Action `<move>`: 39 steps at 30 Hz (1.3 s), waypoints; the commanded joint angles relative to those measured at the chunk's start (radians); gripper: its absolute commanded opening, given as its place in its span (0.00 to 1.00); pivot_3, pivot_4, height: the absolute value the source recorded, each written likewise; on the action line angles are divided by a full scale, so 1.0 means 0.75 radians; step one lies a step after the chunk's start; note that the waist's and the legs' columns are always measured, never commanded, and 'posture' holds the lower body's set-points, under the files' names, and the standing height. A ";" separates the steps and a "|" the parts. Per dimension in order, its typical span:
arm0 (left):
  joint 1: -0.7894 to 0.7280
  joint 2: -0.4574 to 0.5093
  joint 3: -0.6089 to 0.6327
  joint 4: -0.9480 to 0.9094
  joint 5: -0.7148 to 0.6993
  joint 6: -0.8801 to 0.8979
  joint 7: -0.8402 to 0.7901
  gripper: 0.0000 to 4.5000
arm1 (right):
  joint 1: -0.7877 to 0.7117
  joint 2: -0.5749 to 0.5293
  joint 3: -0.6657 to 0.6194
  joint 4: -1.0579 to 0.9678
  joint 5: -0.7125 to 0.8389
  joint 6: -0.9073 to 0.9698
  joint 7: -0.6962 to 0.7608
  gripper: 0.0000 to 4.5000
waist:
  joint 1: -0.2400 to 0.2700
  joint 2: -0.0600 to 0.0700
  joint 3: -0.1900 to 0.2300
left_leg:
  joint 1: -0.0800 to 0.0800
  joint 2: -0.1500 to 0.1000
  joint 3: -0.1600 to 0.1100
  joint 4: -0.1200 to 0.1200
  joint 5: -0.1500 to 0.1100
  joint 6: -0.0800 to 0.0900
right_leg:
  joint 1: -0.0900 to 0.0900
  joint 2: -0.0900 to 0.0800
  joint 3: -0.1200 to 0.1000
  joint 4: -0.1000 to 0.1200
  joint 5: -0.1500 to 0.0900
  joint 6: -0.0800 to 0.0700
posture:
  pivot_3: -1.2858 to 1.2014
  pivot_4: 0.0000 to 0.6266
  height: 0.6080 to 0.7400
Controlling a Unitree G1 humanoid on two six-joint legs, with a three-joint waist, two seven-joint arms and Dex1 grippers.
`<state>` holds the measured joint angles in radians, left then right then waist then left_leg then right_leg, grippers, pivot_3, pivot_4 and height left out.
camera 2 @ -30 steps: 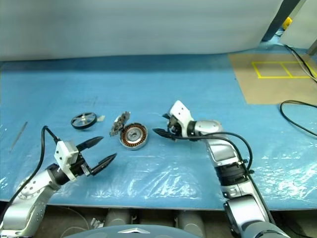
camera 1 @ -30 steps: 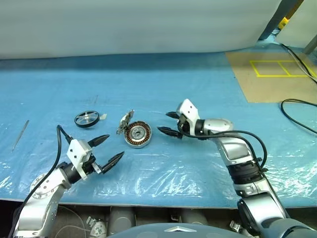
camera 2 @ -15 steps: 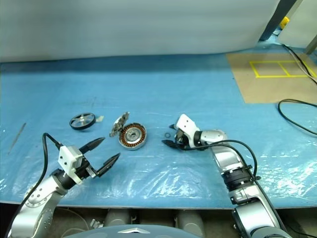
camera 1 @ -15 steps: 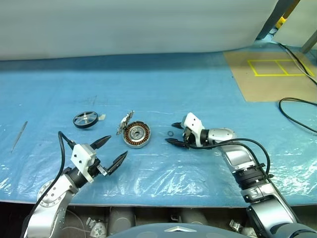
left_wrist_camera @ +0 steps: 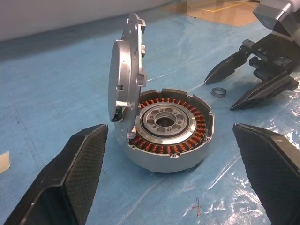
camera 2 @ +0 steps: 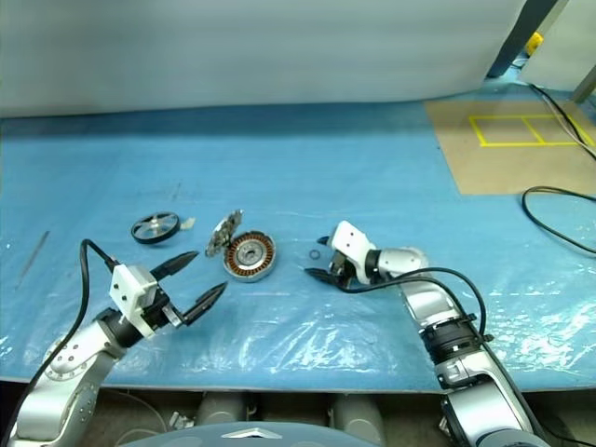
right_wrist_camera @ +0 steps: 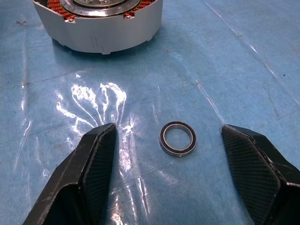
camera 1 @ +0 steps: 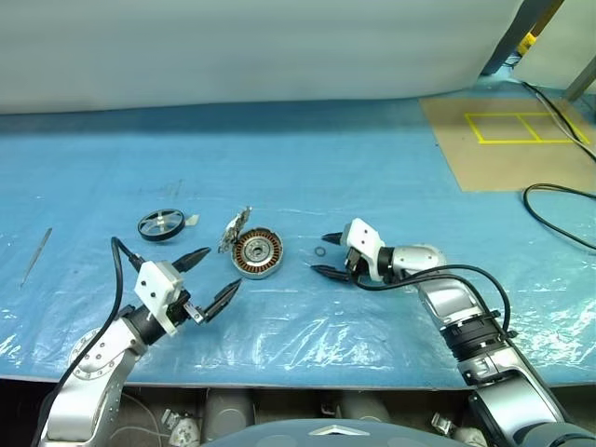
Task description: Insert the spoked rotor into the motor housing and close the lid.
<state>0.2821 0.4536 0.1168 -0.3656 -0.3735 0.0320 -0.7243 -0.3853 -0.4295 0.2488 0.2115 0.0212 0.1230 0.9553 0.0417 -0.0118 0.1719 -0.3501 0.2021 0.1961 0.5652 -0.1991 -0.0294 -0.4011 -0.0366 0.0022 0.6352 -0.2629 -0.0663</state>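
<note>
The motor housing (camera 1: 258,253) sits on the blue sheet with its copper windings showing. Its lid (camera 1: 235,231) stands upright and open at the housing's left edge. The spoked rotor (camera 1: 161,224) lies flat, further left and apart from both grippers. My left gripper (camera 1: 221,271) is open and empty, hovering just in front and to the left of the housing (left_wrist_camera: 168,129). My right gripper (camera 1: 319,254) is open and low over the sheet to the right of the housing. A tiny ball bearing (right_wrist_camera: 177,138) lies between its fingers (right_wrist_camera: 96,164), untouched.
A thin metal rod (camera 1: 35,253) lies at the far left. A small white scrap (camera 1: 193,220) rests beside the rotor. A brown panel with yellow tape (camera 1: 507,140) and a black cable (camera 1: 559,209) are at the back right. The table's front edge (camera 1: 307,380) runs just below the arms.
My right gripper has come down towards the sheet and now straddles the tiny ball bearing. The left gripper has stayed nearly in place. The housing, lid and rotor have not moved.
</note>
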 commanded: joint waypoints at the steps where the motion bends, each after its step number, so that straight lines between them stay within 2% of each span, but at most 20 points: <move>1: 0.004 0.012 0.009 -0.039 -0.014 -0.008 -0.004 1.00 | 0.023 -0.009 0.028 0.013 -0.013 0.024 0.006 0.83 | 0.000 0.000 0.000 | 0.000 0.000 0.000 0.000 0.000 0.000 | 0.000 0.000 0.000 0.000 0.000 0.000 | 0.52 0.24 1.00; 12: 0.017 0.010 0.011 -0.017 -0.002 -0.033 -0.024 1.00 | 0.006 -0.037 0.020 0.068 -0.035 0.026 0.001 0.83 | 0.002 0.000 0.000 | 0.001 0.000 0.000 0.001 0.000 0.001 | 0.002 0.000 0.000 0.000 0.000 0.000 | 0.52 0.24 1.00; 15: 0.015 0.008 0.010 -0.004 0.002 -0.043 -0.028 1.00 | 0.008 -0.046 0.019 0.085 -0.037 0.017 0.003 0.70 | 0.003 0.000 -0.001 | 0.002 0.000 -0.001 0.002 -0.002 0.005 | 0.003 -0.001 0.000 0.000 0.000 0.000 | 0.52 0.24 1.00; 22: 0.009 0.013 0.004 0.012 0.011 -0.064 -0.035 1.00 | 0.002 -0.053 0.024 0.102 -0.038 0.007 0.000 0.18 | 0.004 -0.001 -0.001 | 0.003 0.000 -0.001 0.005 -0.003 0.005 | 0.006 -0.001 0.000 0.001 0.000 0.000 | 0.52 0.24 1.00; 23: 0.005 0.013 0.006 0.012 0.009 -0.064 -0.037 1.00 | -0.003 -0.051 0.023 0.102 -0.037 0.009 -0.001 0.13 | 0.004 -0.001 -0.001 | 0.004 0.000 -0.001 0.005 -0.003 0.005 | 0.007 -0.001 0.000 0.001 0.000 0.000 | 0.52 0.24 1.00; 28: -0.010 0.013 0.015 0.021 0.007 -0.065 -0.038 1.00 | -0.055 -0.012 0.008 0.089 -0.005 0.032 -0.016 0.14 | 0.004 -0.001 -0.001 | 0.004 0.000 -0.001 0.005 -0.003 0.005 | 0.006 -0.001 0.000 0.001 0.000 0.000 | 0.52 0.24 1.00; 33: -0.030 0.003 0.008 0.044 0.015 -0.065 -0.027 1.00 | -0.169 0.089 0.013 -0.026 0.070 0.133 0.008 0.14 | -0.005 -0.001 -0.001 | 0.000 0.001 -0.001 0.005 -0.002 0.005 | 0.000 0.000 0.000 0.003 0.000 0.000 | 0.52 0.24 1.00; 39: -0.022 -0.006 0.002 0.085 0.038 -0.099 -0.029 1.00 | -0.315 0.201 0.097 -0.083 0.055 0.238 0.040 0.14 | -0.003 -0.001 0.000 | -0.003 0.001 -0.001 0.004 -0.002 0.005 | -0.003 0.001 0.000 0.003 0.000 0.000 | 0.52 0.24 1.00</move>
<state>0.2569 0.4500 0.1157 -0.2873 -0.3468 -0.0169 -0.7468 -0.5985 -0.2875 0.3053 0.1900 0.0519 0.2853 0.9791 0.0393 -0.0122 0.1717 -0.3526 0.2030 0.1952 0.5680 -0.2008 -0.0258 -0.4032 -0.0362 0.0019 0.6375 -0.2628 -0.0663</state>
